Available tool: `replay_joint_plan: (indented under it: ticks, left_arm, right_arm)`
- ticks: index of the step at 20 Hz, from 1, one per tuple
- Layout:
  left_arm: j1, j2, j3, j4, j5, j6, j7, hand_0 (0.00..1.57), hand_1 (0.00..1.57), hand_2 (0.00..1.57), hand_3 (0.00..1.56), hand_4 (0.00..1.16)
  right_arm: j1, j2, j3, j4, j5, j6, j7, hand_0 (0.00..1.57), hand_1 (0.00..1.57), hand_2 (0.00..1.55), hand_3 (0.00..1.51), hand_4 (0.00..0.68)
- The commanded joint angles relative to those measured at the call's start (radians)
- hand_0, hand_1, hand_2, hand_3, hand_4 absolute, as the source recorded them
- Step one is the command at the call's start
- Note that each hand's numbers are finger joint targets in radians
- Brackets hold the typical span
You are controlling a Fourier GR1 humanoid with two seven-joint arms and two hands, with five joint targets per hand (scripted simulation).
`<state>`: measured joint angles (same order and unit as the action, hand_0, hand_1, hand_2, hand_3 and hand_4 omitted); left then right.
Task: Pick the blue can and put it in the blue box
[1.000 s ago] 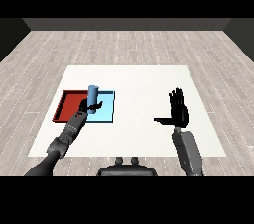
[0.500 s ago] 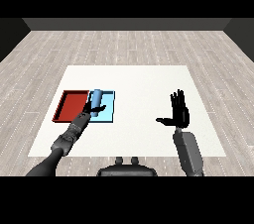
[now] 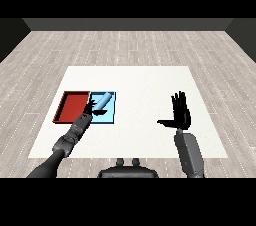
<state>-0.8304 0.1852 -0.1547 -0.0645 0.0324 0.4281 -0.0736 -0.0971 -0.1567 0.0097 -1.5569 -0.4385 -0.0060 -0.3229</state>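
- The left hand [image 3: 91,108] reaches in from the lower left, and its fingers lie at the lower end of the can [image 3: 102,102].
- The can sits just ahead of that hand, tilted up and to the right over the blue tray [image 3: 111,114]; whether it rests on the tray floor or is lifted off it cannot be told.
- Whether the left hand's fingers curl round the can or only lie against it cannot be told.
- The red tray [image 3: 72,106] lies just to the left of the left hand, edge to edge with the blue tray.
- The right hand [image 3: 180,113] stands well to the right of the trays, fingers straight and pointing up, thumb out to the left, holding nothing.
- Both trays lie on the white table [image 3: 140,85].
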Motion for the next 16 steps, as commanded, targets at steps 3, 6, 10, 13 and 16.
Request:
replay_joint_plan:
  ticks: [3,6,10,13,16]
  left_arm:
    - [0.062,0.014,0.113,-0.111,0.094,0.221,-0.203,0.00,0.00,0.00,0.00,0.00]
    - [0.076,-0.010,0.138,-0.230,0.112,0.255,-0.367,0.00,0.00,0.00,0.00,0.00]
    - [0.141,-0.039,0.141,-0.402,0.140,0.084,-0.565,0.00,0.00,0.00,0.00,0.00]
    - [0.253,-0.064,0.127,-0.550,0.160,0.005,-0.701,0.00,0.00,0.00,0.00,0.00]
    - [0.351,-0.057,0.087,-0.714,0.175,-0.078,-0.693,0.00,0.00,0.00,0.00,0.00]
  right_arm:
    - [-0.017,0.015,0.010,-0.017,-0.011,0.007,0.013,0.00,0.00,0.00,0.00,0.000]
    - [-0.069,0.019,0.013,-0.020,0.004,-0.026,0.039,0.00,0.00,0.00,0.00,0.000]
    - [0.037,-0.002,0.003,-0.061,-0.021,0.023,0.023,0.00,0.00,0.00,0.00,0.000]
    - [0.024,-0.006,0.024,-0.023,0.039,-0.002,0.015,0.00,0.00,0.00,0.00,0.000]
    - [0.040,-0.001,0.032,-0.079,0.024,-0.019,0.062,0.00,0.00,0.00,0.00,0.000]
